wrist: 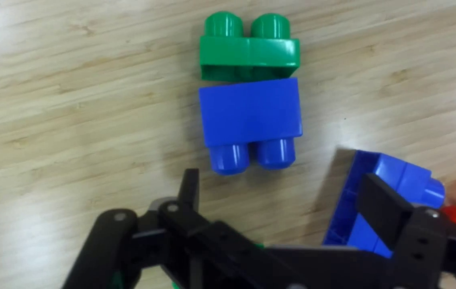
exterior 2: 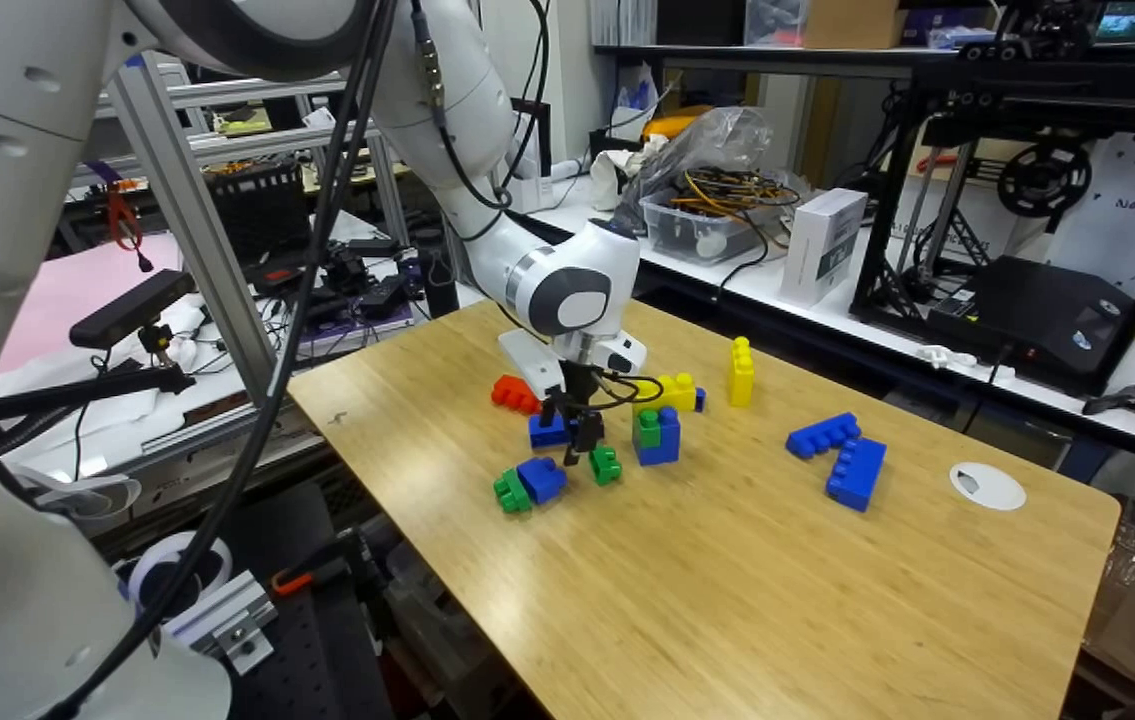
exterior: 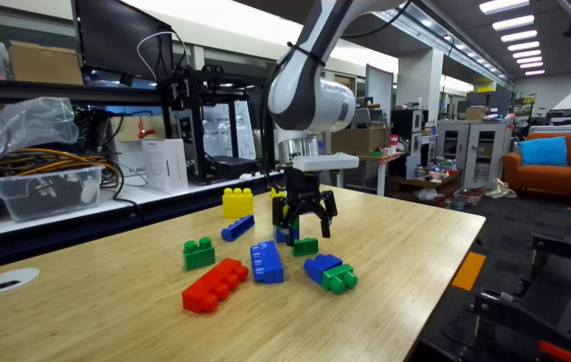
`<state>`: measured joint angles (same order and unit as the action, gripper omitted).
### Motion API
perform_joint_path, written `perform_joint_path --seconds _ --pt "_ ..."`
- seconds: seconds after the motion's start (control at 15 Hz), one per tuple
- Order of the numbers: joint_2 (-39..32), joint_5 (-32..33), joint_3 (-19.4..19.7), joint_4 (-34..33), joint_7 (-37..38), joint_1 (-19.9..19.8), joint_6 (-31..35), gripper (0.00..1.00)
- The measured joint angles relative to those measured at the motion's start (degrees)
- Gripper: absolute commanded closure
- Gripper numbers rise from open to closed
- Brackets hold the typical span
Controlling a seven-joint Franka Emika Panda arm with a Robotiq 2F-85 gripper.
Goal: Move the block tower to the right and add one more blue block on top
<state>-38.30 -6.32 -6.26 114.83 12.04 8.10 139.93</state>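
The gripper (exterior: 308,234) hung above the table (exterior: 365,311), fingers well parted with nothing held between them; a loose green brick (exterior 2: 605,465) lay close to their tips. Just ahead in the wrist view, the blue block (wrist: 252,112) lay on its side, studs toward the gripper, its base right beside a second green brick (wrist: 250,52), touching or not I could not tell. The block tower (exterior 2: 667,435) stood upright near the gripper, blue and green, a yellow brick (exterior 2: 674,393) showing above; whether that sat on it was unclear. Whether the move to the right was done, these views could not settle. Adding the blue block looked undone: it seemingly had to be grasped, turned upright and pressed on top.
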Motion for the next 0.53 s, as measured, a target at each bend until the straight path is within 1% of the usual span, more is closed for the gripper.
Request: perform_joint_path --seconds 0.27,0.53 --pt "-0.03 -0.01 -0.34 -0.85 -5.27 -0.48 -4.4 0.0" --pt "-0.03 0.02 -0.28 -1.54 -7.55 -0.79 -7.76 0.0"
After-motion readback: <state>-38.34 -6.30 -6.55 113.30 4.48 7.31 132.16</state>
